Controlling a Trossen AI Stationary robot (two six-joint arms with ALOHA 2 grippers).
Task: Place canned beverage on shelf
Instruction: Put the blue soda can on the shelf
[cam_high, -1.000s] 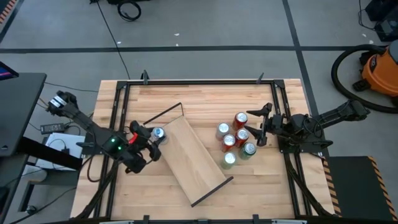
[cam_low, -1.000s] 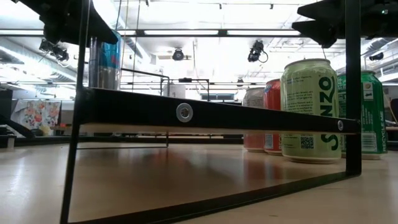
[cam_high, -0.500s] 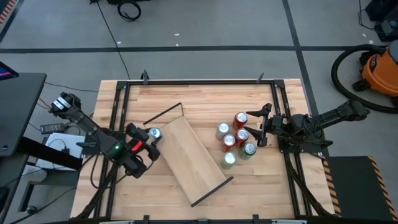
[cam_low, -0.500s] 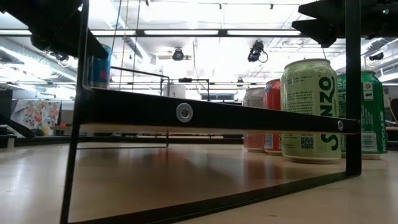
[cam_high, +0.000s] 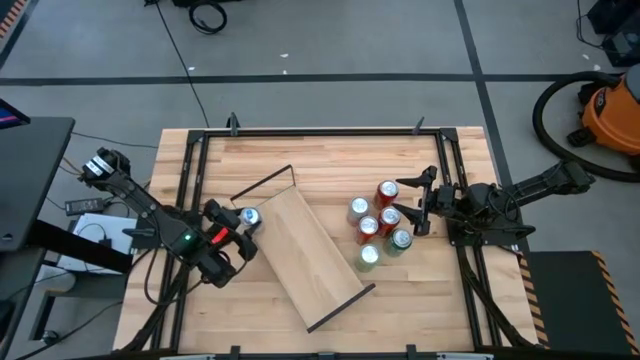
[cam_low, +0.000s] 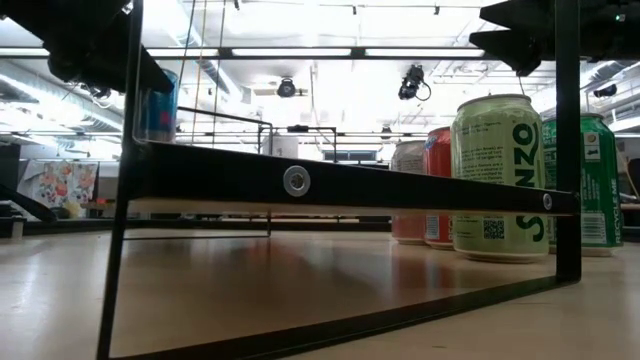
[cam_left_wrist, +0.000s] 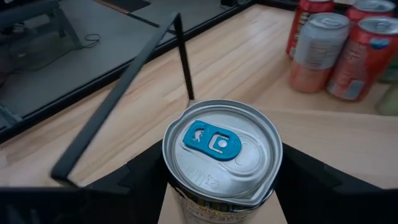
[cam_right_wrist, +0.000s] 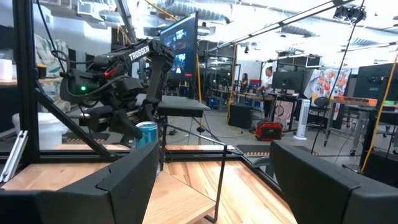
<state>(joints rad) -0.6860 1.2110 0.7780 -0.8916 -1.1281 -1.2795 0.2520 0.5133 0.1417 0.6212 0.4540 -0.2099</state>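
Observation:
A silver can with a blue tab (cam_high: 250, 215) stands upright over the far-left end of the shelf (cam_high: 315, 245), a pale plank lying slantwise on the table with black rod frames at both short ends. My left gripper (cam_high: 243, 222) is shut on this can; the can top fills the left wrist view (cam_left_wrist: 221, 149). In the low view the can (cam_low: 160, 105) shows above the shelf's dark front bar (cam_low: 350, 185). My right gripper (cam_high: 412, 200) is open and empty beside a cluster of cans (cam_high: 378, 225). My left gripper pinches the can's side wall (cam_left_wrist: 174, 194), just below the rim, between its two fingers (cam_left_wrist: 140, 174), one on each side. The fingers come level from the table's left. The can stays upright. Its bottom is hidden, so I cannot tell whether it rests on the plank.
Several red, silver and green cans (cam_low: 500, 175) stand upright on the tabletop right of the shelf, close to my right gripper. A black metal frame (cam_high: 200, 150) runs around the table's edges. Bare wood lies at the far side (cam_high: 330, 155).
My left gripper has come down a little with the can. The can has stayed upright and now shows lower and smaller in the low view. It is still moving.

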